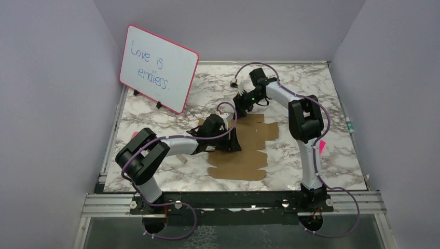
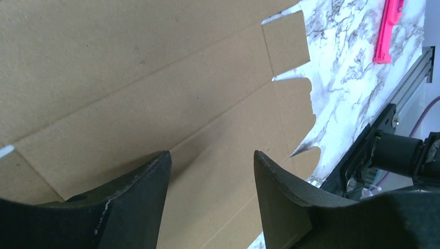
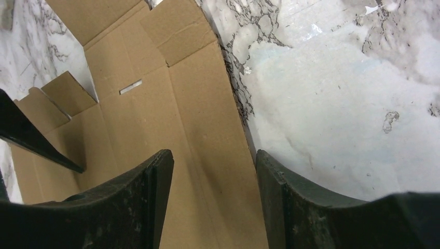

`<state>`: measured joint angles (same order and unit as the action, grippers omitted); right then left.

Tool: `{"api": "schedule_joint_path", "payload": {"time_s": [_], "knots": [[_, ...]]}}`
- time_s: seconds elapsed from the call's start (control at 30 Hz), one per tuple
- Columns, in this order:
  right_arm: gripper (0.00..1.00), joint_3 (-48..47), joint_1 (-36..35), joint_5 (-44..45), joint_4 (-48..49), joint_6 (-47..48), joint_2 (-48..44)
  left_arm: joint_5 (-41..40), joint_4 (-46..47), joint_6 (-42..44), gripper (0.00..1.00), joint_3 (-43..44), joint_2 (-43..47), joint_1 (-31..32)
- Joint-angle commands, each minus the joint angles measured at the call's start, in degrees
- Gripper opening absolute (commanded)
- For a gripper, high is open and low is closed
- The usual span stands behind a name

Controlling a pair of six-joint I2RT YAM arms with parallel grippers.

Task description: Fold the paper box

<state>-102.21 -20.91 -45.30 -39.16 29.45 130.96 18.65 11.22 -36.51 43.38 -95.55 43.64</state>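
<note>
The flat brown corrugated cardboard sheet (image 1: 244, 150), die-cut with creases, notched flaps and a narrow slot, is lying spread out directly beneath both grippers. The left gripper (image 2: 211, 155) is pointing at its middle, jaws apart and empty. The right gripper (image 3: 214, 155), jaws likewise apart, is sitting over its edge beside the white marbled surface (image 3: 337, 104).

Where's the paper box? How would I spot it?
Look at the marble table. In its middle, nearer the front than the pink-framed whiteboard, lies the paper box. It is the only brown thing there: a flat cardboard sheet with notched flaps, not folded yet.
</note>
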Motion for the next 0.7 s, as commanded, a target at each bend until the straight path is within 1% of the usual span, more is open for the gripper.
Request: {"api": "schedule_joint_path", "payload": {"time_s": [0.0,0.07,0.37,0.57,0.6,0.67], "knots": [[0.62,-2.8,0.2,-5.4,-5.8,1.5,1.3,-1.6,2.6,-0.2,0.61,-0.9,-1.6,0.4],[0.57,-3.2,0.2,-5.8,-6.8,2.2,1.0,-1.9,2.8,-0.2,0.61,-0.9,-2.1,0.2],[0.42,-2.2,0.2,-6.1,-10.5,4.3,-2.0,-2.1,3.6,-0.1,0.61,-0.8,-3.5,0.3],[0.33,3.3,0.1,-5.7,-5.9,3.5,-7.1,-2.3,4.2,0.1,0.61,-1.3,-3.9,0.2],[0.31,4.3,0.1,-5.6,-5.2,3.7,-7.8,-2.3,4.3,0.1,0.61,-1.2,-3.9,0.2],[0.29,6.4,-0.1,-5.2,-3.5,4.6,-9.5,-2.4,4.3,0.0,0.61,-1.0,-3.9,0.2]]}}
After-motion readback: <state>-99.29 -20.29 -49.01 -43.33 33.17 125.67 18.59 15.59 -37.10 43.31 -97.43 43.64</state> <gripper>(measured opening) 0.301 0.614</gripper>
